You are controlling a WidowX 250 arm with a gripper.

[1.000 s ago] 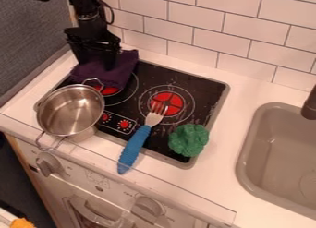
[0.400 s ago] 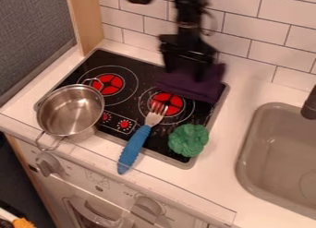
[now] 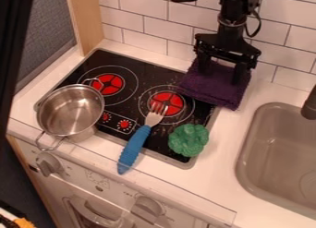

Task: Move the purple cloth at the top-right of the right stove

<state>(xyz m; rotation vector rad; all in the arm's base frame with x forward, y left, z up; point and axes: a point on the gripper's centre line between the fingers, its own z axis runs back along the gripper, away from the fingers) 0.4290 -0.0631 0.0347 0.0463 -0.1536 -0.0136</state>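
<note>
The black gripper [image 3: 221, 75] is at the upper right, low over the back-right corner of the stove [image 3: 123, 59]. Its two fingers are spread apart, standing open against the upper part of the purple cloth [image 3: 215, 87]. That cloth lies rumpled across the stove's top-right corner and onto the white counter beside it. It sits to the upper right of the right burner [image 3: 167, 104].
A steel pot [image 3: 71, 112] stands at the stove's left front. A blue-handled fork [image 3: 134, 148] lies across the front edge, with green toy broccoli [image 3: 188, 140] to its right. The sink [image 3: 277, 158] is at the right; a tiled wall [image 3: 191, 19] rises behind.
The arm has moved right, bringing the cloth from the left burner to the stove's top-right corner. The gripper's fingers have spread. A dark upright shape has entered at the left edge.
</note>
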